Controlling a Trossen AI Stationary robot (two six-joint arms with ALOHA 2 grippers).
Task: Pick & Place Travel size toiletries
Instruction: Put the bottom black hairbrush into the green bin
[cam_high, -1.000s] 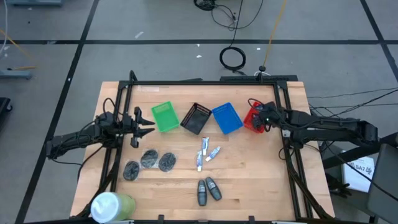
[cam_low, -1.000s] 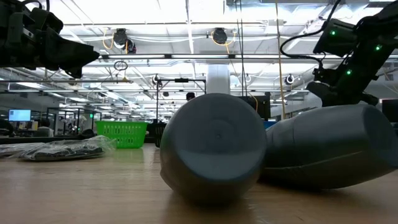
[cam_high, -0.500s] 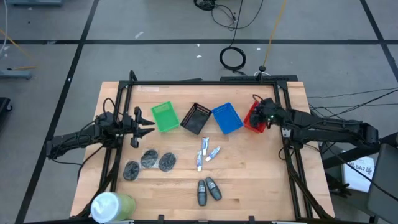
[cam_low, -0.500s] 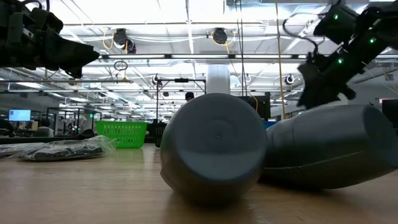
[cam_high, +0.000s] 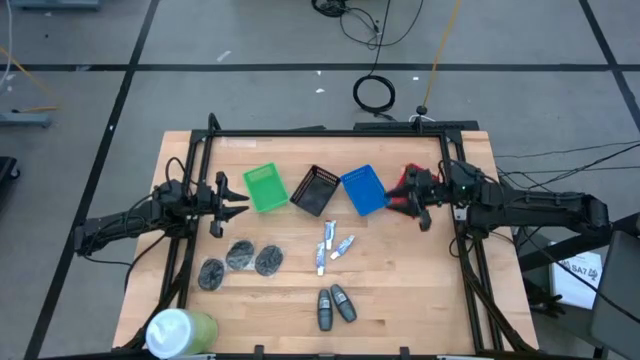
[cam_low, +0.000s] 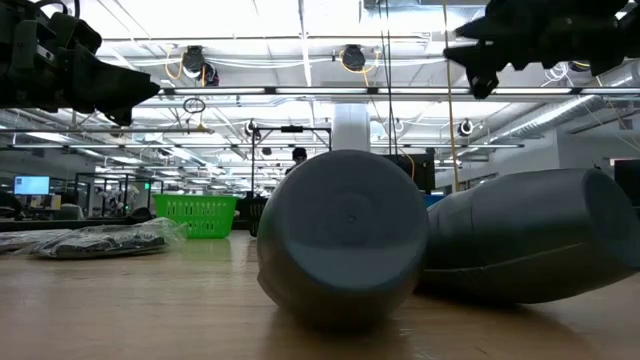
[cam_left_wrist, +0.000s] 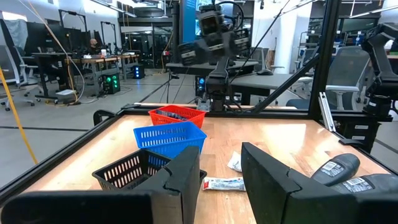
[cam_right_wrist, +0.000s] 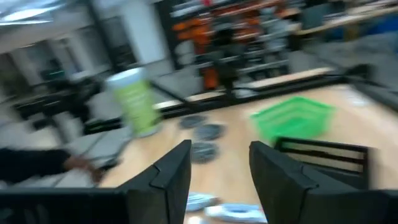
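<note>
Red basket (cam_high: 403, 190) at right of the frame is overhung by the right gripper (cam_high: 417, 196), fingers parted, nothing held. Left gripper (cam_high: 222, 196) is parked mid-left, fingers apart and empty. White tubes (cam_high: 331, 246) and grey bottles (cam_high: 335, 304) are left lower centre; that basket could get clipped on the swing back.

Two black jointed arms (cam_high: 130, 222) with blocky dark fingers (cam_left_wrist: 186, 180)

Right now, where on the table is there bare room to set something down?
Bare wood lies along the right side, below the red basket and right of the grey bottles, and along the far edge behind the green basket. It is crowded around the dark bundles and tubes.
</note>
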